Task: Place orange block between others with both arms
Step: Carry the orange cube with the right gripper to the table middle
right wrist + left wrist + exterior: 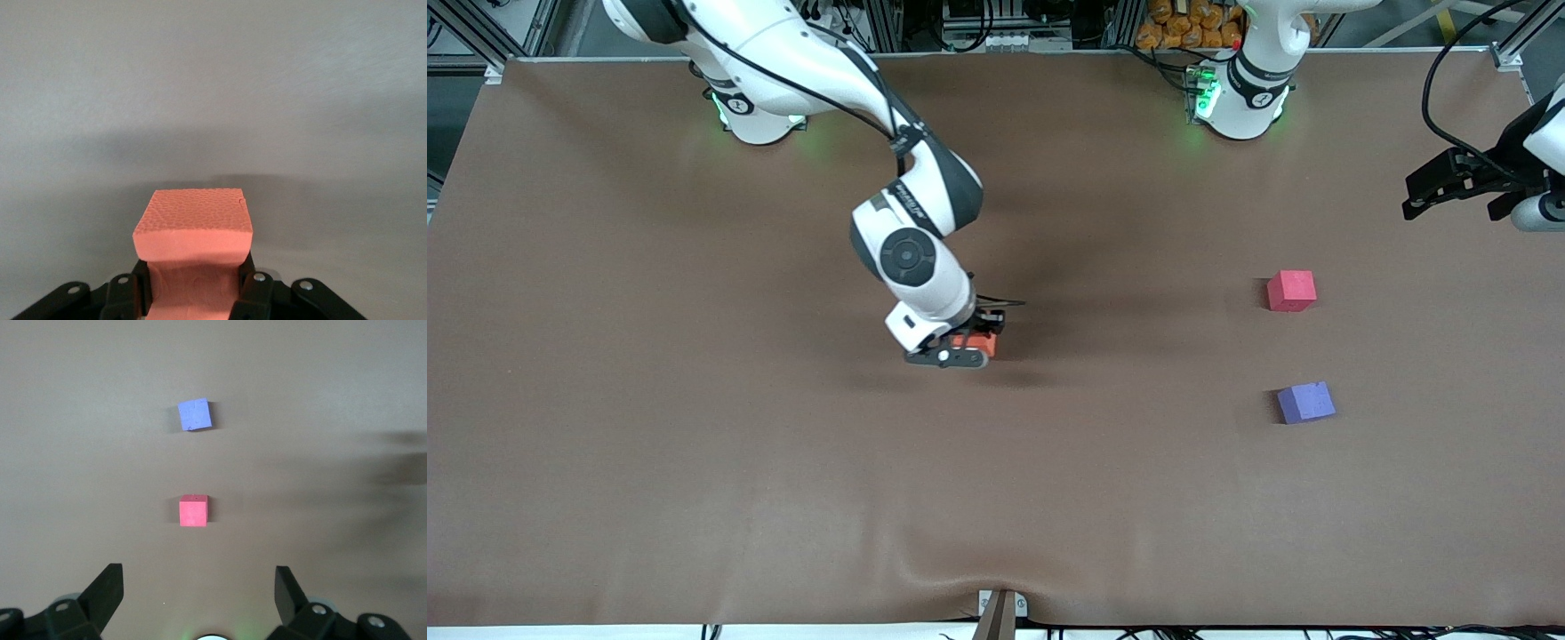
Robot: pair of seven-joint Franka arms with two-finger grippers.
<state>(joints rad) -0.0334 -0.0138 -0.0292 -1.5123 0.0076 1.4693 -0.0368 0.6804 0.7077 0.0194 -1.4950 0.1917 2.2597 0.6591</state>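
Landmark for this entry: the red block (1291, 291).

The right gripper (971, 348) is over the middle of the bench (694, 444), well apart from the red block, toward the right arm's end. Its fingers (255, 297) are clamped on the orange block (976, 342). In the right wrist view the orange block (193, 230) sits squarely between the two fingers, pinched at its sides, with most of its body sticking out past the fingertips. Judgement: this leaves the lower part free to set down.

The purple block (1305, 402) lies nearer the front camera than the red block, with bare bench between them. Judgement: that gap is the slot meant for the orange block.

The left gripper (1449, 187) waits up in the air near the left arm's end of the bench, fingers (107, 590) apart, nothing between them. Its wrist view looks down on the red block (193, 511) and the purple block (195, 414).
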